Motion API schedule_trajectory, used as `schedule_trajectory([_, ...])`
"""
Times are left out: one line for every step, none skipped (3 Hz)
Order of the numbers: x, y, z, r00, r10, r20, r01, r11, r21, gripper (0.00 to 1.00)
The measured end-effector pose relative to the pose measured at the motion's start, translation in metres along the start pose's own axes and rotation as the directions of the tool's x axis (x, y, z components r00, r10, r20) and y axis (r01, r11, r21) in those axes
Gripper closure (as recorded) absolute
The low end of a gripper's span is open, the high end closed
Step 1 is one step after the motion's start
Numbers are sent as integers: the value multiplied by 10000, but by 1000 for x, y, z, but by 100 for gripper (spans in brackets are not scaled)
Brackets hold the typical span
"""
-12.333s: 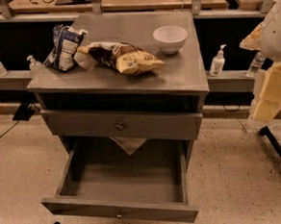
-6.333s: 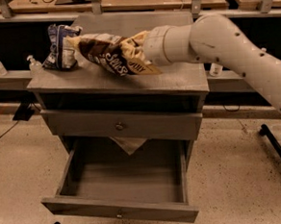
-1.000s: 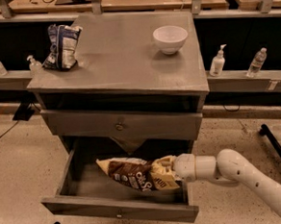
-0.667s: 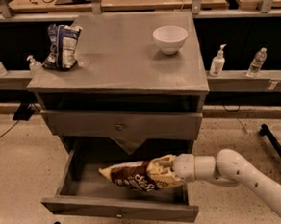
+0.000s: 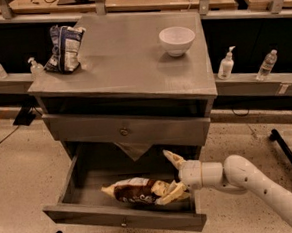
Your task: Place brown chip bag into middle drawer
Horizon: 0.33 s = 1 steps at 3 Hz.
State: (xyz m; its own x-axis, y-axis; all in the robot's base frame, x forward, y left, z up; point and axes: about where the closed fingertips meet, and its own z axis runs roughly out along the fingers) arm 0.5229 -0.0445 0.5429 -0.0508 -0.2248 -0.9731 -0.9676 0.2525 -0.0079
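The brown chip bag (image 5: 138,191) lies flat on the floor of the open middle drawer (image 5: 124,217), which is pulled out of the grey cabinet, with its knob on the front. My gripper (image 5: 174,176) is inside the drawer at the bag's right end. It is open: one finger (image 5: 172,159) points up and back, and the other rests by the bag's pale-yellow end. The bag is not clamped between them. My white arm (image 5: 250,179) reaches in from the right.
On the cabinet top (image 5: 122,60) stand a white bowl (image 5: 176,39) at the right and a blue-and-white bag (image 5: 65,48) at the left. The drawer above (image 5: 123,132) is closed. Bottles (image 5: 226,64) stand on a ledge behind. A black stand leg (image 5: 289,153) is at the right.
The bag has settled lower onto the drawer floor. My gripper has opened and let go of it, with its upper finger swung up.
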Motion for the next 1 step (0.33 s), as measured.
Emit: schedule_trajectory([0,0,0,10000,0,0,0,10000,-1,0])
